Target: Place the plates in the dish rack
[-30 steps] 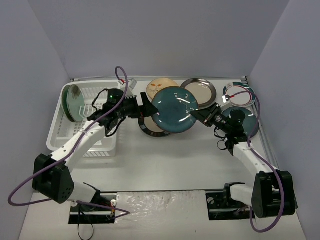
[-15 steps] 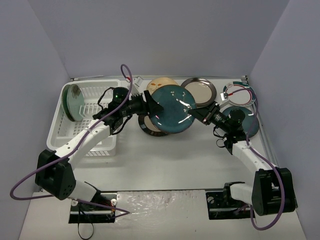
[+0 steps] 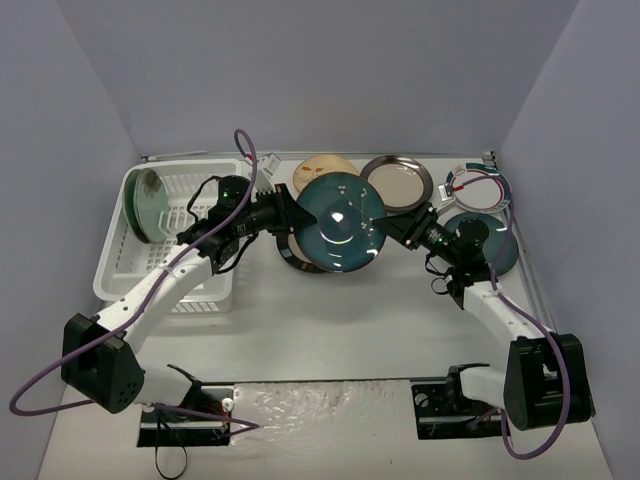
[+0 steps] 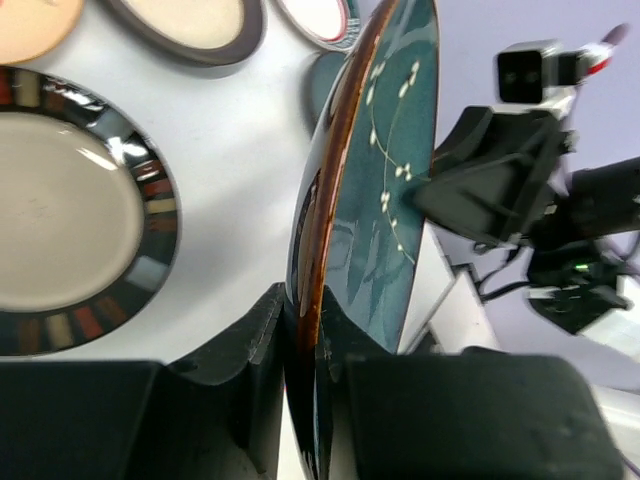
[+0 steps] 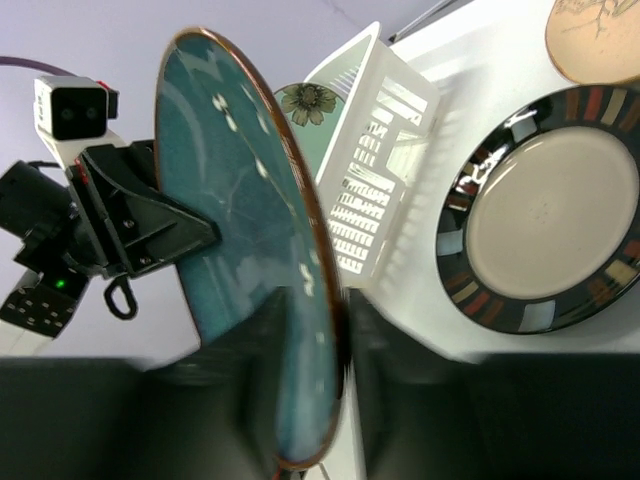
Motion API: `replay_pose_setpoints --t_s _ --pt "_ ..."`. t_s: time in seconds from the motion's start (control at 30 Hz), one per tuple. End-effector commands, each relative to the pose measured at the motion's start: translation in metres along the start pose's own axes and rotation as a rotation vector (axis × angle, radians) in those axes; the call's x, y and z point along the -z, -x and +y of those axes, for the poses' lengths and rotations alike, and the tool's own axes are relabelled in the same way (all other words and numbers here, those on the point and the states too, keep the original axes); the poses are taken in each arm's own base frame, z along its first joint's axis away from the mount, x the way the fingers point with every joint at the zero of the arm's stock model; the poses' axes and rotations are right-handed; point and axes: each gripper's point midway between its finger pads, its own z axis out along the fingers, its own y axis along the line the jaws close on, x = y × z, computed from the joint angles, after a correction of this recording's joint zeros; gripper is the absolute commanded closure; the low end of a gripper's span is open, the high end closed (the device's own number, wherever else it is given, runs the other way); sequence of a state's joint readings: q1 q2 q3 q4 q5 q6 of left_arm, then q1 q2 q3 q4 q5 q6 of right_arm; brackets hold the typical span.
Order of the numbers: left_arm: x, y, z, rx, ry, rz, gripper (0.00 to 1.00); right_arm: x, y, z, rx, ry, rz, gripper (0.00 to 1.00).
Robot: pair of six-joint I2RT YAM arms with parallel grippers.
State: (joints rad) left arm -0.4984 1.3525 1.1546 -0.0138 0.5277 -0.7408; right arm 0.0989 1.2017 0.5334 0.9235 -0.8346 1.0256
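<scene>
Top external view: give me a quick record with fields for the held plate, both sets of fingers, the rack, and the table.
Held: dark teal plate, on edge above the table
Left fingers: shut on its left rim
Right fingers: opening at its right rim
Dish rack: one dark green and one light teal plate standing at its far left end
On table: five flat plates visible
</scene>
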Motion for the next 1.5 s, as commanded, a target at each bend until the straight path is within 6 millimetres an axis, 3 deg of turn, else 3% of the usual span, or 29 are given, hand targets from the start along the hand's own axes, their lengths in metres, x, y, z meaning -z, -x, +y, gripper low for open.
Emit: replay_pose_setpoints --t_s 0.0,0.07,0.1,0.13,0.3,0.43,0.6,0.8,0.9,1.1,1.27,1.3,1.47 --pt "0.027 0.054 -0.039 -0.164 -0.055 -0.166 1.00 -0.001 0.025 0.034 0.190 0.083 -0.067 0.38" --pt "0.032 0.058 -0.034 -0.183 -0.008 -0.162 1.00 0.000 0.024 0.023 0.202 0.018 -0.050 0.13" --pt "0.035 0.062 -0.032 -0.197 0.011 -0.170 1.00 0.000 0.025 0.018 0.216 -0.016 -0.048 0.03" --pt "0.038 0.066 -0.030 -0.223 0.029 -0.179 1.00 0.000 0.026 0.014 0.227 -0.038 -0.047 0.00" --pt "0.077 0.098 -0.007 -0.335 0.254 -0.222 1.00 0.006 0.029 0.000 0.300 -0.138 -0.042 0.00" --pt "0.135 0.147 0.012 -0.472 0.556 -0.346 1.00 0.008 0.027 -0.008 0.317 -0.172 -0.030 0.00" --pt "0.199 0.189 0.046 -0.595 0.909 -0.416 1.00 0.008 0.026 -0.014 0.323 -0.190 -0.025 0.00" --pt "0.244 0.231 0.090 -0.702 1.221 -0.410 1.00 0.006 0.026 -0.014 0.326 -0.187 -0.021 0.00" --pt "0.256 0.249 0.115 -0.717 1.314 -0.393 1.00 0.005 0.024 -0.015 0.324 -0.184 -0.012 0.00" --pt "0.256 0.267 0.167 -0.725 1.381 -0.338 1.00 0.004 0.020 -0.017 0.324 -0.183 -0.001 0.00" --pt "0.250 0.266 0.209 -0.741 1.418 -0.268 1.00 0.004 0.015 -0.019 0.326 -0.176 0.012 0.00" --pt "0.256 0.266 0.220 -0.732 1.444 -0.255 1.00 0.004 0.014 -0.019 0.326 -0.173 0.017 0.00" --pt "0.251 0.261 0.247 -0.728 1.432 -0.235 1.00 0.003 0.010 -0.020 0.327 -0.167 0.031 0.00"
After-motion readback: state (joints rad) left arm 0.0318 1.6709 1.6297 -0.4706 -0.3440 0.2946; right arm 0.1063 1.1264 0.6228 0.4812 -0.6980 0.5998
